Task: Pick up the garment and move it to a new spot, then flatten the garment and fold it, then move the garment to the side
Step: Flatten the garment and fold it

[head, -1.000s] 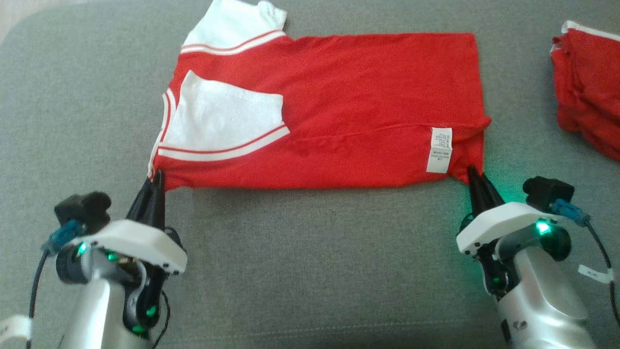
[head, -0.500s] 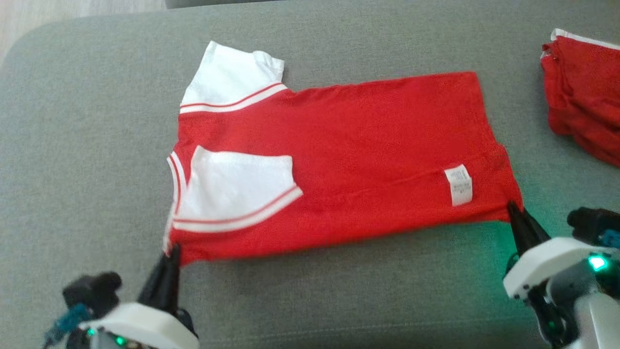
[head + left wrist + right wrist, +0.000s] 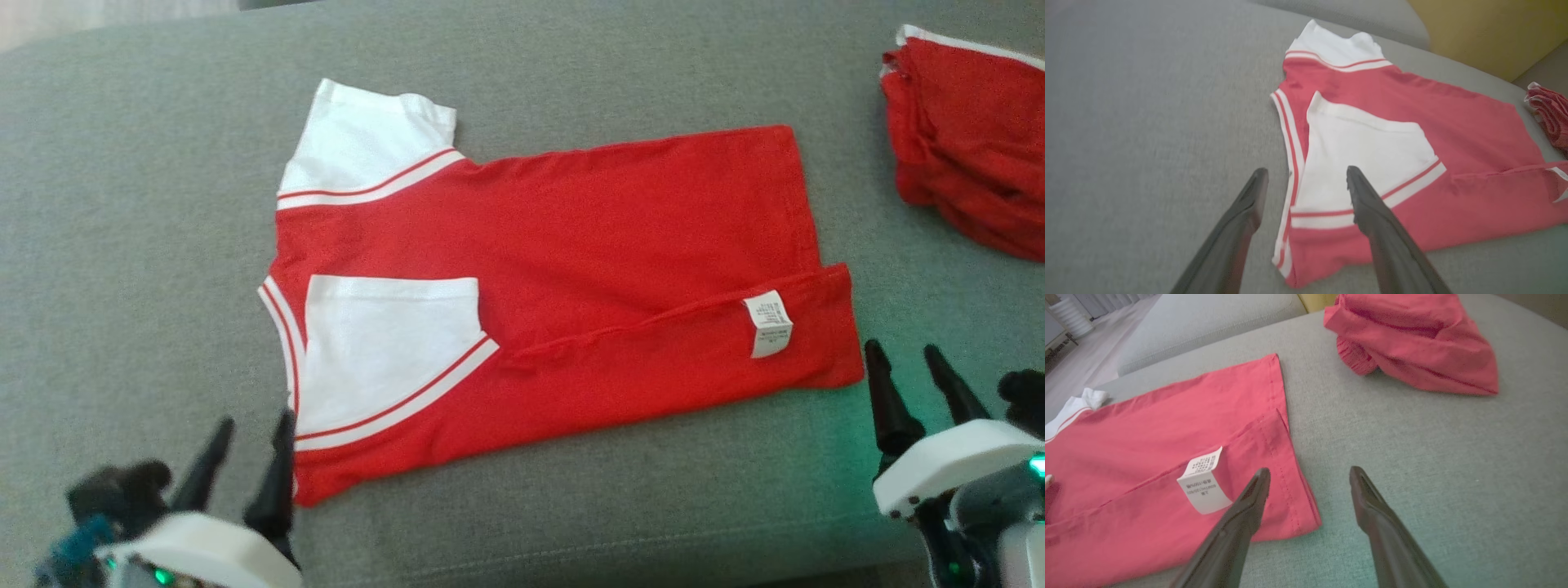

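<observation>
lying flat on the grey cushion [image 3: 122, 245], the red garment [image 3: 588, 229] is partly folded, with both grippers spread and holding nothing.

in the head view its long axis runs from 9 to 3 o'clock, tilted a little, with the striped collar [image 3: 282, 327] at 9 and the hem [image 3: 804, 196] at 3. the far sleeve [image 3: 359, 147] sticks out toward 11. the near sleeve [image 3: 384, 343] lies folded onto the body. the near long edge is turned over and shows a white label [image 3: 767, 324]. the left gripper [image 3: 255, 419] sits at 7 o'clock of the garment, fingers wide apart, one tip at the collar-side corner; whether it touches the cloth, cannot tell. the right gripper [image 3: 901, 348] sits at 4 o'clock, just beside the hem corner, fingers wide and empty. a second red pile [image 3: 971, 139] rests at 2 o'clock, apart from the hem with grey cushion between.
</observation>
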{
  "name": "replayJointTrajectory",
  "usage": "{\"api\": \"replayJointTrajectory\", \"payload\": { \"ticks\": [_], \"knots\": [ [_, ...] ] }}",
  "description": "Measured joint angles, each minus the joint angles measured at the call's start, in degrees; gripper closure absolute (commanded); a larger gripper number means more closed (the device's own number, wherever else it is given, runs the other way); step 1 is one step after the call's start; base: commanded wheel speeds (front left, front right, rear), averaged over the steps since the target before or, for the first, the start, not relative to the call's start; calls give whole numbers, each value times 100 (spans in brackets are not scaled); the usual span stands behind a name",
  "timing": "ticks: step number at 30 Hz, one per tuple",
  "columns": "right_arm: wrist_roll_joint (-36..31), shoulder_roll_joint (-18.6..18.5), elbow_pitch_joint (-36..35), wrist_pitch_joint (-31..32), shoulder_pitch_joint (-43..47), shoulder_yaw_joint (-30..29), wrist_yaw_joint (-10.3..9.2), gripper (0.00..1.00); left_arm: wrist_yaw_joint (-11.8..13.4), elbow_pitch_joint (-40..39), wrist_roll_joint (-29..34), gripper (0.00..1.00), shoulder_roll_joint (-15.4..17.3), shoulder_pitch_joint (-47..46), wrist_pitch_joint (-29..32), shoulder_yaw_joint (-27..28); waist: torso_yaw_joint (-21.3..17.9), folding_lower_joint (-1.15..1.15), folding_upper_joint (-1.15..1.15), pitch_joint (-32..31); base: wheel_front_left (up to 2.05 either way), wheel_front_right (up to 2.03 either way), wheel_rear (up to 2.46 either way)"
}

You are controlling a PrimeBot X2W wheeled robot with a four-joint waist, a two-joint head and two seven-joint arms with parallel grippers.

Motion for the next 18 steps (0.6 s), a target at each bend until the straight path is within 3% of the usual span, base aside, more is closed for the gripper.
{"api": "replayJointTrajectory", "payload": {
  "ticks": [3,8,12,18],
  "knots": [
    [-16,23,-187,-142,-15,-27,0,0,-16,-180,114,0,286,-291,151,121,-94,0,0,60,0,0,0],
    [-51,49,-377,-303,-270,192,0,0,-304,-168,281,0,884,-1528,619,180,-205,0,0,258,0,0,0],
    [-54,43,-485,-348,-808,597,0,0,-612,138,337,0,1335,-2758,1255,142,-301,0,0,521,0,0,0],
    [-48,-36,-333,-427,-1676,1333,0,0,-968,1165,127,0,1657,-4774,2285,-93,-523,0,0,1096,0,0,0]
  ]
}}
